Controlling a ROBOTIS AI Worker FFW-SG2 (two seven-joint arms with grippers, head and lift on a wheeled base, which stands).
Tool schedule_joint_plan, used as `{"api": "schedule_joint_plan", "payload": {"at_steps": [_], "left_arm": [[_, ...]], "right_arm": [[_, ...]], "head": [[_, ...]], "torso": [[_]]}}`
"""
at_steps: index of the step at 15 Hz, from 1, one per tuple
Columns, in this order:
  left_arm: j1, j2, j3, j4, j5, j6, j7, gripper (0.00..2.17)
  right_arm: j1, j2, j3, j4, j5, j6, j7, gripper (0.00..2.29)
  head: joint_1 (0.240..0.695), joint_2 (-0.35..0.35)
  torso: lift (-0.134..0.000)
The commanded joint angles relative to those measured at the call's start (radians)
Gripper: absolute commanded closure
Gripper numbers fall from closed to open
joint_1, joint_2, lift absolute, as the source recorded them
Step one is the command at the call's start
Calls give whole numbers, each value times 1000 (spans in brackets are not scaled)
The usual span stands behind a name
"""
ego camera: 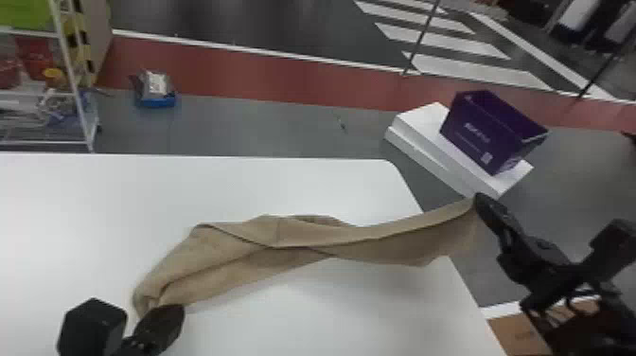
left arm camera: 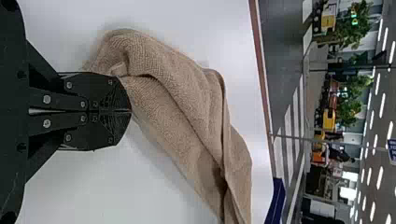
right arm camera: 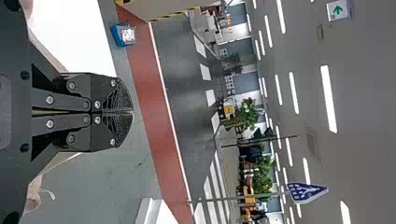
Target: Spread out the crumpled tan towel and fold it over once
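Observation:
The tan towel (ego camera: 284, 241) stretches in a long, narrow, folded band across the white table (ego camera: 118, 199), its right part raised past the table's right edge. At its near left end is my left gripper (ego camera: 161, 315), shut on the cloth. My right gripper (ego camera: 479, 201) is shut on the towel's far right corner, off the table's side. In the left wrist view, the towel (left arm camera: 173, 93) runs out from beneath my left gripper (left arm camera: 130, 111), whose fingers are together. The right wrist view has my right gripper (right arm camera: 132, 112) with fingers together and bits of towel (right arm camera: 33, 193) behind it.
Beyond the table's right edge, a purple box (ego camera: 487, 128) rests on a white stack (ego camera: 426, 142) on the floor. A white rack (ego camera: 71, 85) stands behind the table at the left, with a small blue tray (ego camera: 157, 100) on the floor. A brown carton (ego camera: 518, 333) lies at the lower right.

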Motion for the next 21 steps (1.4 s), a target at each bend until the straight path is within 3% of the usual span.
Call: {"api": "schedule_joint_plan", "payload": {"at_steps": [1, 8, 12, 13, 15, 18, 19, 21], "left_arm": [[-16, -3, 57, 1, 9, 0, -2, 1426], [-56, -14, 152, 18, 29, 6, 17, 1426], [-18, -14, 162, -68, 67, -15, 20, 1423], [-1, -14, 162, -90, 85, -12, 20, 1379], [24, -13, 154, -111, 90, -15, 12, 886], [24, -13, 146, -100, 101, -12, 12, 886], [21, -14, 145, -97, 110, -12, 9, 734], [10, -13, 125, -91, 113, -12, 6, 677]], "right_arm": [[-1, 1, -15, -32, -13, 22, -1, 1771], [-15, 1, -178, -29, -76, 50, 11, 1771], [-14, 1, -184, -11, -74, 50, 22, 1771], [-14, 1, -179, -5, -70, 44, 22, 1771], [-8, 1, -159, -2, -54, 34, 24, 1771], [-6, 1, -130, 1, -45, 31, 22, 1771], [-6, 1, -127, 1, -42, 31, 22, 1771], [-6, 1, -119, 1, -39, 28, 22, 1771]], "head": [[695, -350], [695, -350], [695, -350], [695, -350], [695, -350], [695, -350], [695, -350], [695, -350]], "torso": [[-124], [-124], [-124], [-124], [-124], [-124], [-124], [-124]]}}
